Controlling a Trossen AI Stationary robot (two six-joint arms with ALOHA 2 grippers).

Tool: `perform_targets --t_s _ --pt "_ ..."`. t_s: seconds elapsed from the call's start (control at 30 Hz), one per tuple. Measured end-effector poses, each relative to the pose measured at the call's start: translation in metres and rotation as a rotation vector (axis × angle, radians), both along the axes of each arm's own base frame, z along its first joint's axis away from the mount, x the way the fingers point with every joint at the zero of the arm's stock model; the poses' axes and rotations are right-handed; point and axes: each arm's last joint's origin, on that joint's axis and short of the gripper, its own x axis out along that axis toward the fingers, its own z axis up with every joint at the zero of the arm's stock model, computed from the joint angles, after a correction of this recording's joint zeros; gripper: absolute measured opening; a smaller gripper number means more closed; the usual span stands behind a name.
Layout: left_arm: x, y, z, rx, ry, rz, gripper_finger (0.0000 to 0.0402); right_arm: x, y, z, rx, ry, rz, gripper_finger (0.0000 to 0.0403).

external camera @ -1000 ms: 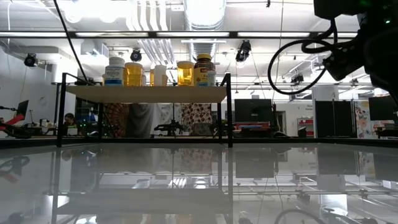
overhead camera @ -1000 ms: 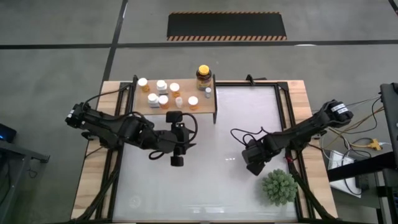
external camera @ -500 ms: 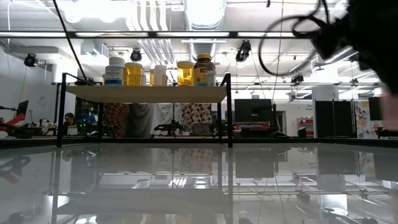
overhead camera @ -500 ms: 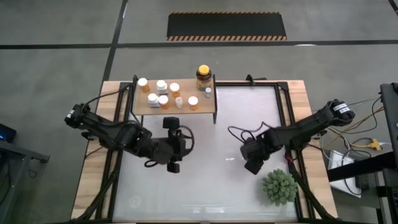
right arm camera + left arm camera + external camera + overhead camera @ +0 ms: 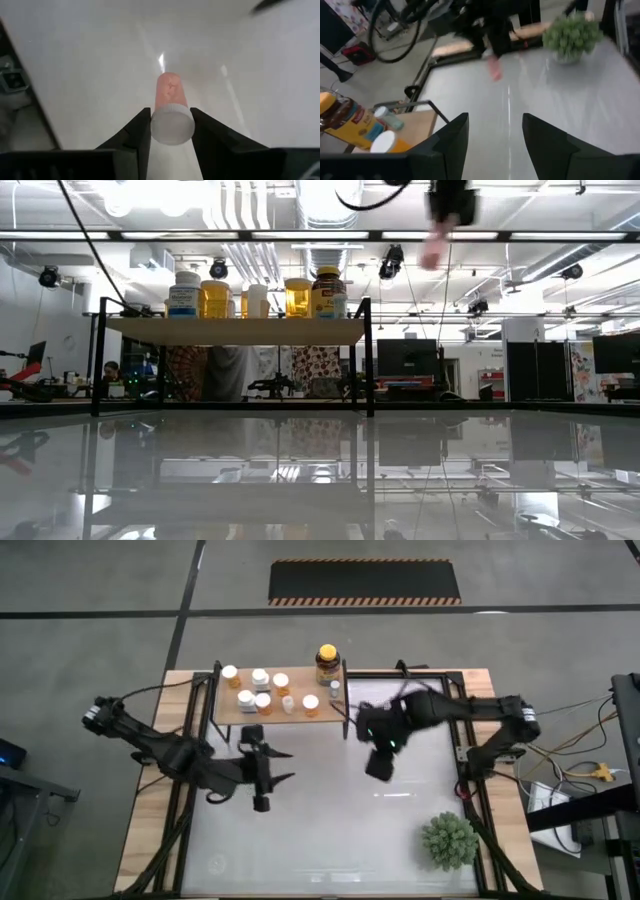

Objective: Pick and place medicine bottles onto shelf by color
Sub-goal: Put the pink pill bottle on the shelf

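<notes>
The right gripper [image 5: 170, 131] clamps a small translucent orange pill bottle with a white cap [image 5: 170, 106] by its cap, above the white tabletop [image 5: 330, 830] just off the light-wood shelf on a black frame [image 5: 272, 712]; motion blurs it from overhead. The left gripper [image 5: 493, 137], jaws apart and empty, hangs below the shelf's front edge.

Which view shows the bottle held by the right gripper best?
The right wrist view: the orange bottle sits clamped between the right gripper fingers, cap toward the camera. Low and left wrist views show a pinkish blur; the high view hides it.
</notes>
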Motion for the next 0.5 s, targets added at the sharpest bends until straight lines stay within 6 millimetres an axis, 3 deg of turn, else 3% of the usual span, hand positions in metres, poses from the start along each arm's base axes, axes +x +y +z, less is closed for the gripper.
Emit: perform_targets --t_s 0.17,0.5 --pt "-0.017 0.009 0.003 -0.048 -0.096 0.001 0.0169 0.027 -0.038 0.022 -0.131 -0.045 0.055 0.0111" --pt "-0.029 0.015 0.002 -0.043 -0.124 -0.007 0.0169 0.074 -0.103 0.037 -0.331 -0.146 0.138 0.0110"
